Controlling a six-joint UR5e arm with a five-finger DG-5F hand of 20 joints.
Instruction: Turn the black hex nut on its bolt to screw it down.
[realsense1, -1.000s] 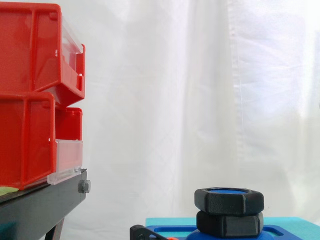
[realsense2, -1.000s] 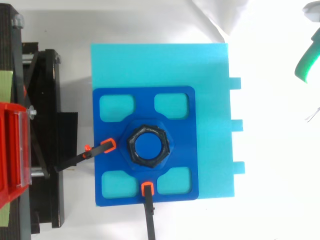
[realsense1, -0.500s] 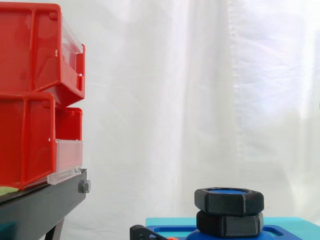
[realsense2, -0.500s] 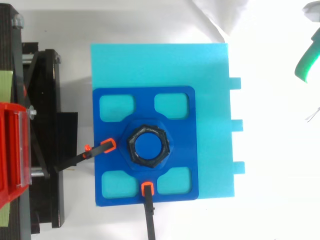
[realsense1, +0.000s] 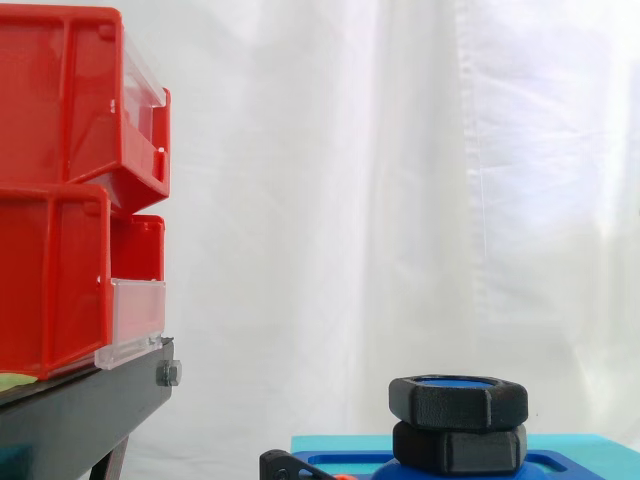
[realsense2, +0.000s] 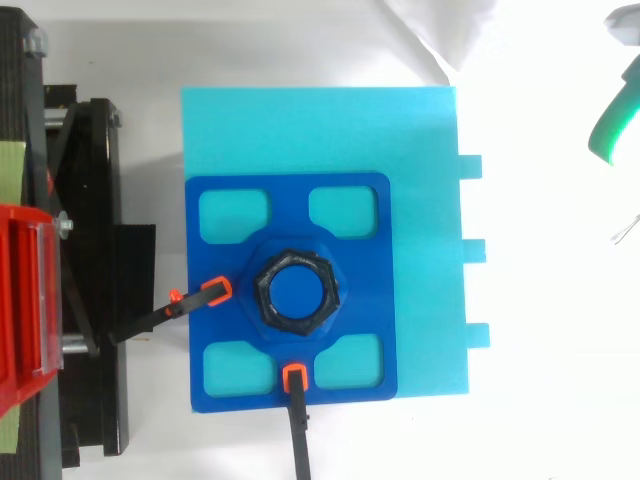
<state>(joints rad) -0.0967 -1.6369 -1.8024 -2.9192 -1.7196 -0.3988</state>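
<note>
Side view: the black hex nut (realsense1: 458, 402) sits at the top of its blue bolt (realsense1: 455, 382), directly above a second black nut (realsense1: 458, 447). Both rest on a blue plate (realsense1: 350, 465) over a cyan block (realsense1: 600, 455). Red bins (realsense1: 60, 190) rest on a black stand (realsense1: 80, 420) at left, before a white curtain (realsense1: 350, 200).

Top view: the nut rings the bolt at the plate's middle, and two orange-tipped clamps (realsense2: 215, 291) bear on the plate. The block lies on the white counter (realsense2: 550, 400). A green-glowing part of the robot hand (realsense2: 610, 125) shows at the right edge, well apart from the nut. I cannot tell whether it is open or closed.
</note>
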